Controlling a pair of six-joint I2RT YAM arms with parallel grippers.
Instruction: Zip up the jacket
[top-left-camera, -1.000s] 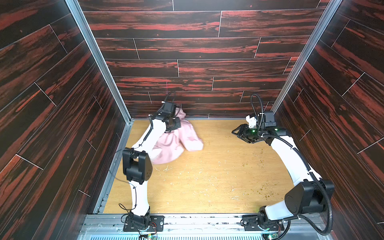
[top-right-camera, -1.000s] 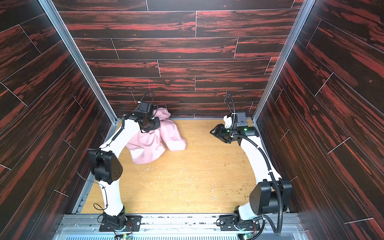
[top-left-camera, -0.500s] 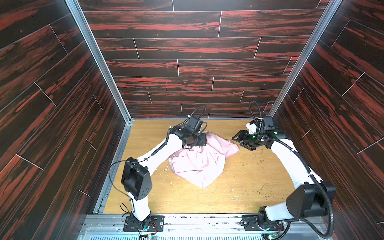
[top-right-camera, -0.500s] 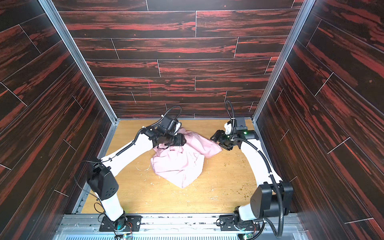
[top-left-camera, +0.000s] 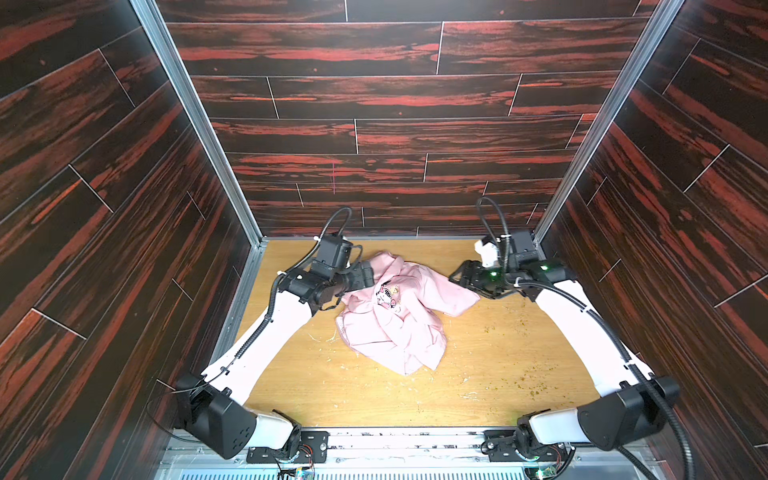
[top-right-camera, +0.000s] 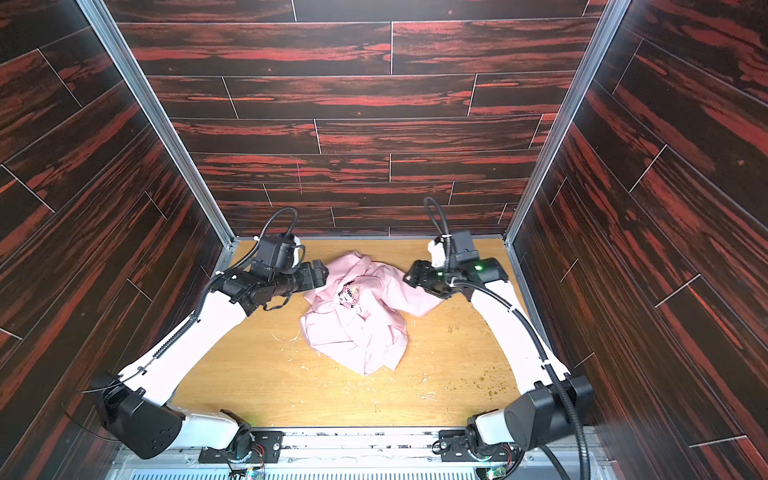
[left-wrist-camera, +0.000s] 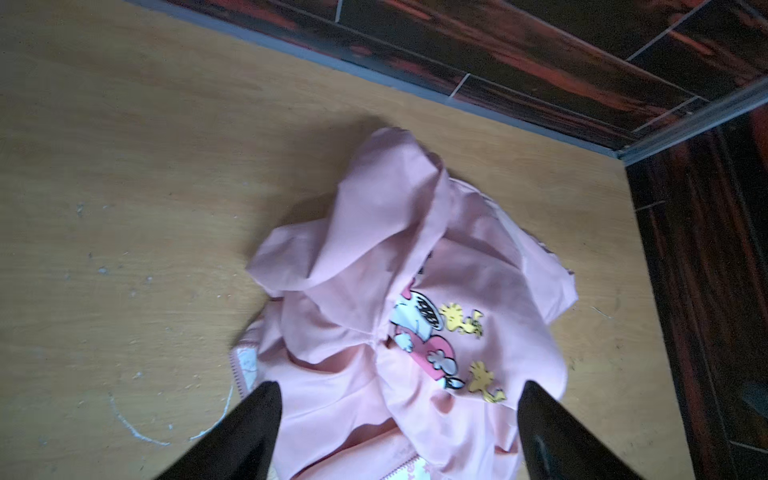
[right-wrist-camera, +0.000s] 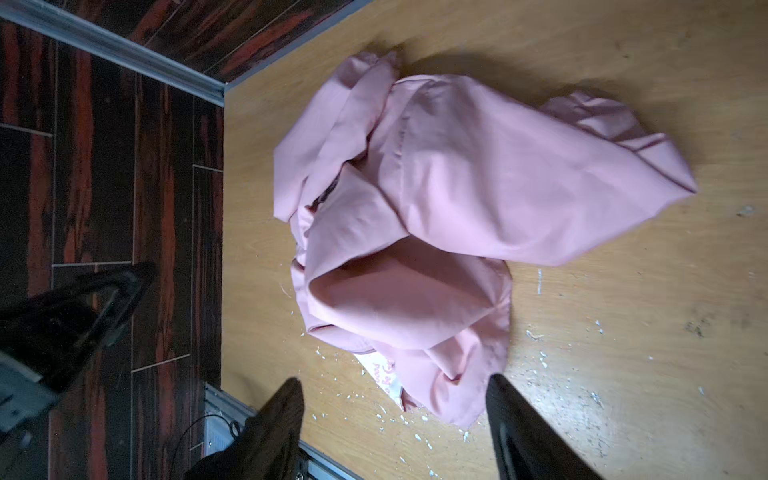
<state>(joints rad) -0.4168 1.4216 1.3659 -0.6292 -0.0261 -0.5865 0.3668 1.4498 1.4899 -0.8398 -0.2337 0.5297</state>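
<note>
**Operator:** State of the left jaws?

**Technician:** Spread wide. In the left wrist view both fingers (left-wrist-camera: 249, 424) stand well apart. Pink fabric lies below the gap between them, and nothing is pinched.

**Operator:** State of the right jaws?

**Technician:** Also spread, with nothing between them. In the right wrist view the fingers (right-wrist-camera: 278, 419) frame the near edge of the fabric.

**Operator:** Location of the jacket (top-left-camera: 395, 324)?

**Technician:** It lies in a crumpled heap on the bench (top-left-camera: 374, 399), toward the far middle, between the two arms. In both top views the left jaws sit just beside its left far edge. The right jaws sit at a flap reaching out to the right. Neither touches the cloth.

**Operator:** Orientation of the jacket (left-wrist-camera: 374, 249)?

**Technician:** The cartoon emblem (left-wrist-camera: 444, 340) faces up. A strip of paler patterned lining (left-wrist-camera: 245, 365) shows at one edge. The heap hides the zip line.

**Operator:** Surroundings?

**Technician:** The left arm (top-left-camera: 266, 332) and right arm (top-left-camera: 590, 328) reach in from the near corners. White flecks (right-wrist-camera: 536, 334) and greenish crumbs (top-left-camera: 528, 374) are scattered on the bench. Dark red wood-pattern panels (top-left-camera: 395, 104) enclose the cell on three sides.
</note>
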